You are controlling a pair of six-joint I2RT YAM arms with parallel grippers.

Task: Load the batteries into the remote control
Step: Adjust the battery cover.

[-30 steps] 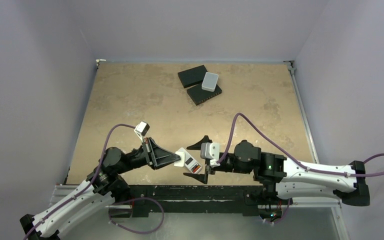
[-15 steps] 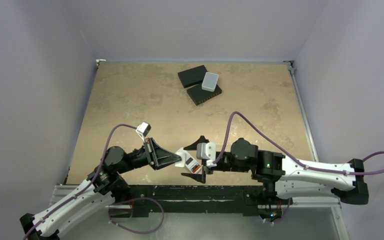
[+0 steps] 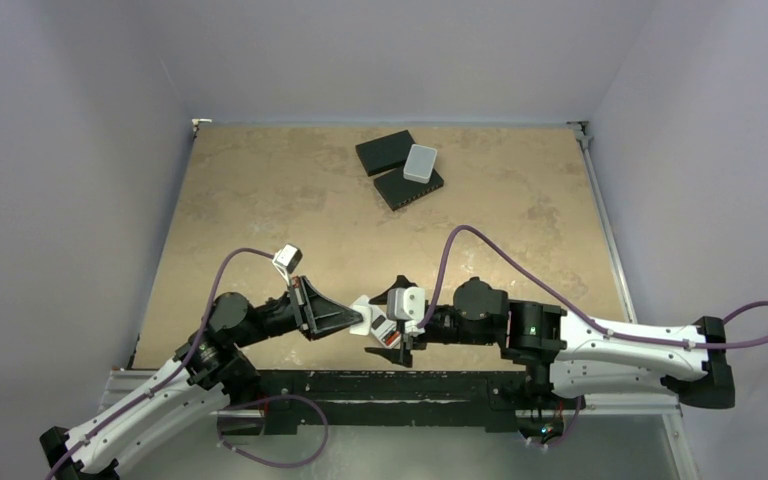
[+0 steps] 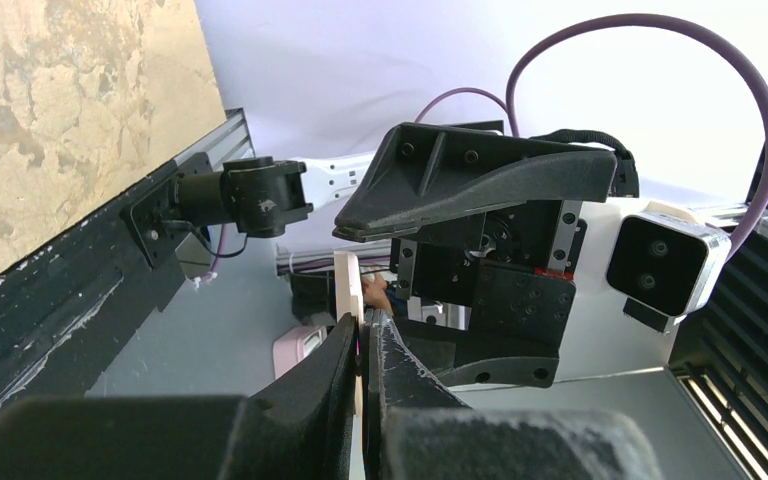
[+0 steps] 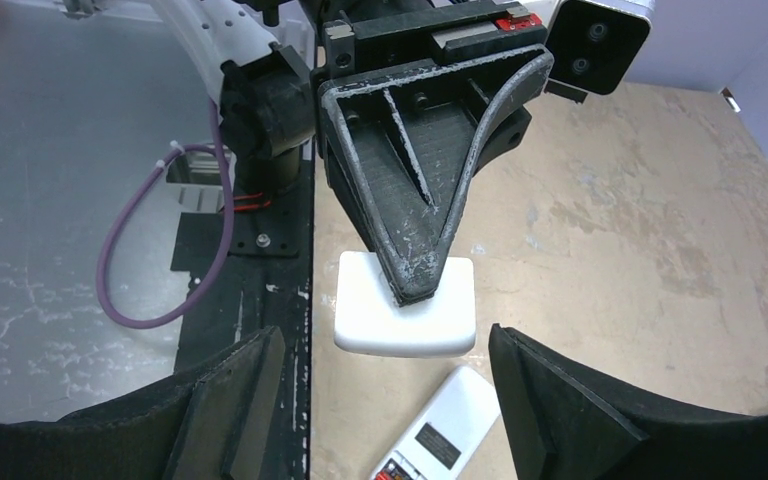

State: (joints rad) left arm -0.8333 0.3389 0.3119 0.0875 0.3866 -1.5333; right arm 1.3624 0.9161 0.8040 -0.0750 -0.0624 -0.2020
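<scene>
left gripper (image 3: 359,320): fingers pinched on a flat white plastic piece (image 5: 370,322) | right gripper (image 3: 392,319): fingers wide apart, holding nothing | white plastic remote control (image 5: 440,430) with red panel: near that piece

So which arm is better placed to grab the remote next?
Right: the right gripper is open and empty close to the remote, while the left gripper is shut on a white piece.

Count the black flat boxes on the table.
2, both near the far edge: the left box, and the right box just nearer, partly under a pale grey box.
</scene>
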